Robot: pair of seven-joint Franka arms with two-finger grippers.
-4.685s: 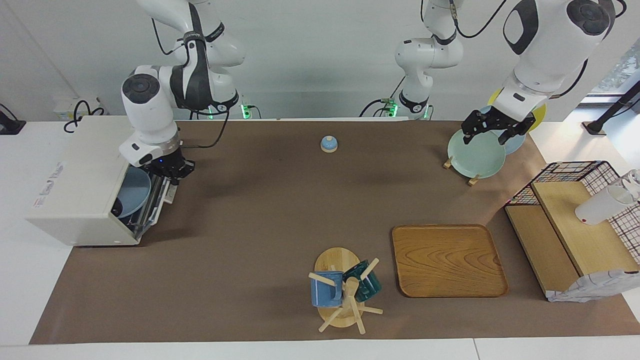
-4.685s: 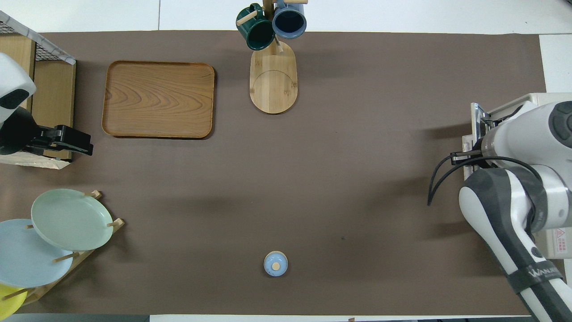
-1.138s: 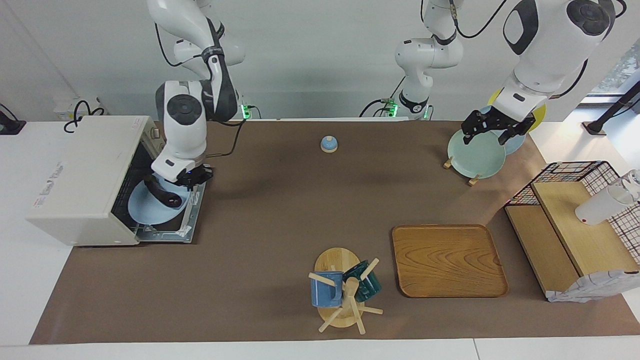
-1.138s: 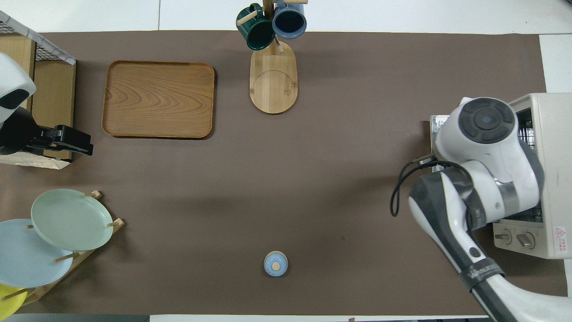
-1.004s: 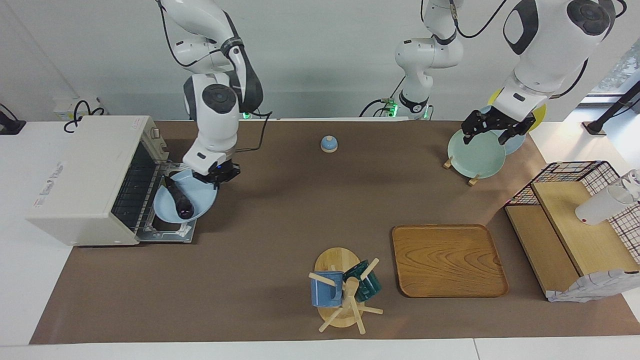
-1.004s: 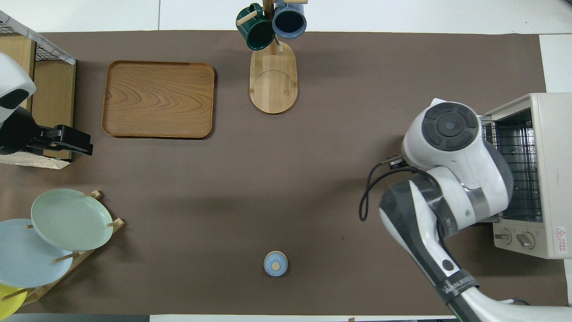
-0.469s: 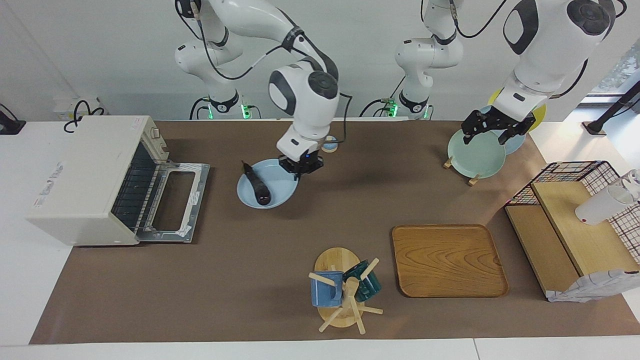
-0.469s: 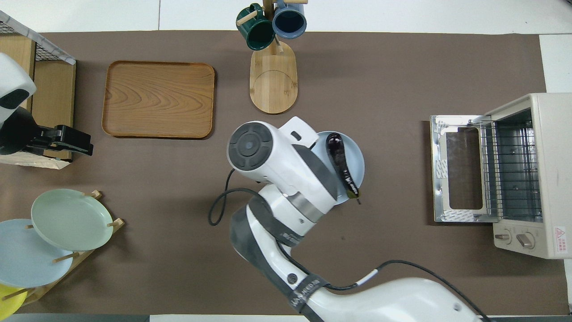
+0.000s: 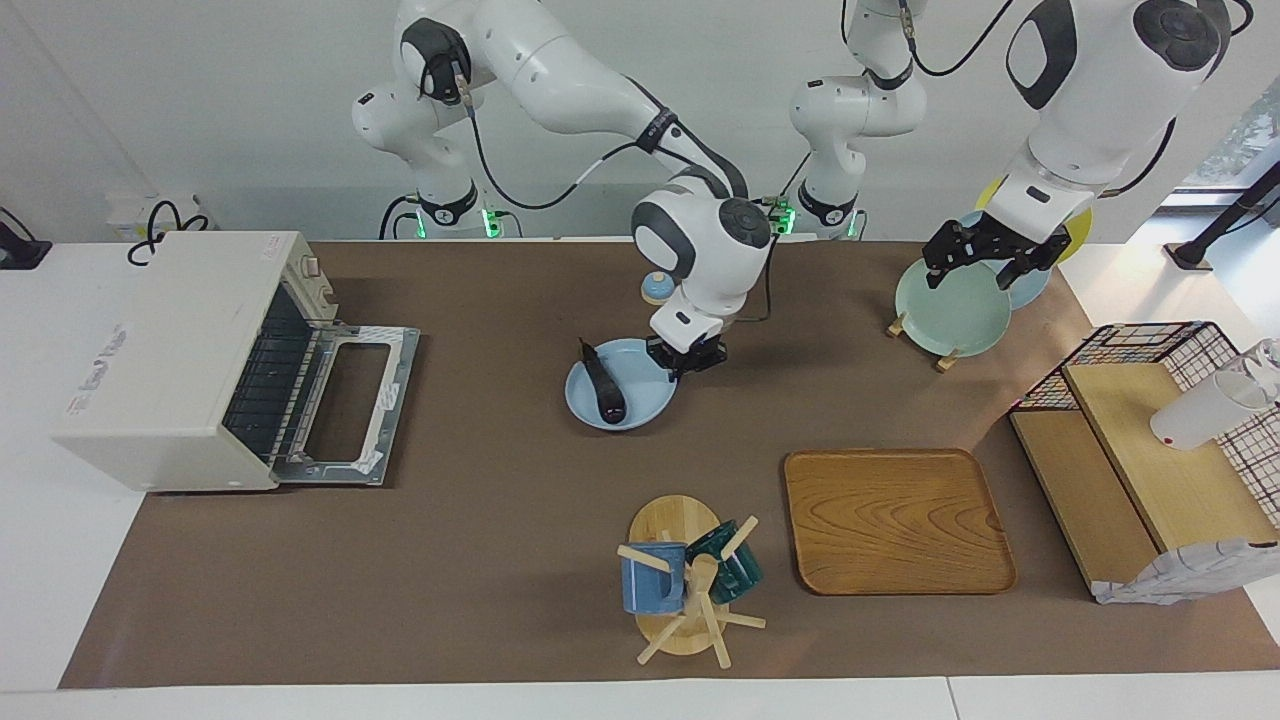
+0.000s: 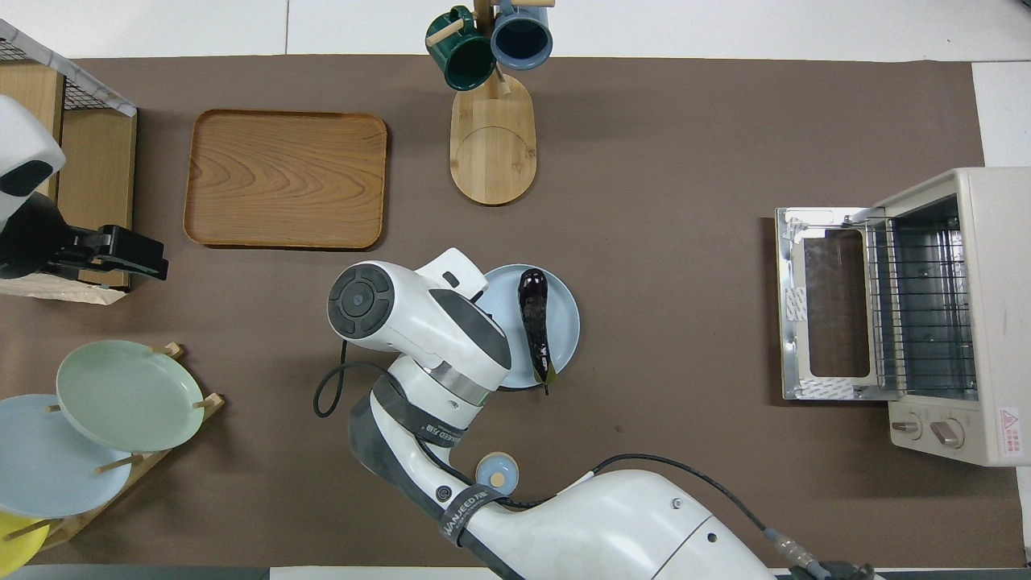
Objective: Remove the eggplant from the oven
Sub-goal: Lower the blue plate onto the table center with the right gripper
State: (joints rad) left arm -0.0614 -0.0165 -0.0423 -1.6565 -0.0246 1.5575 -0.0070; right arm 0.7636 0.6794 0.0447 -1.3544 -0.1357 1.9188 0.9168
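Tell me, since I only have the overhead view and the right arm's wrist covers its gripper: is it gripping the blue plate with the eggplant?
Observer: Yes. In the facing view the right gripper is shut on the rim of the blue plate, and the eggplant lies on the plate.
Operator: What is the left gripper over?
Observer: The left gripper hangs open over the table between the plate rack and the tray.
Operator: Is anything on the shelf under that arm?
Observer: A white cup rests on the wooden shelf.
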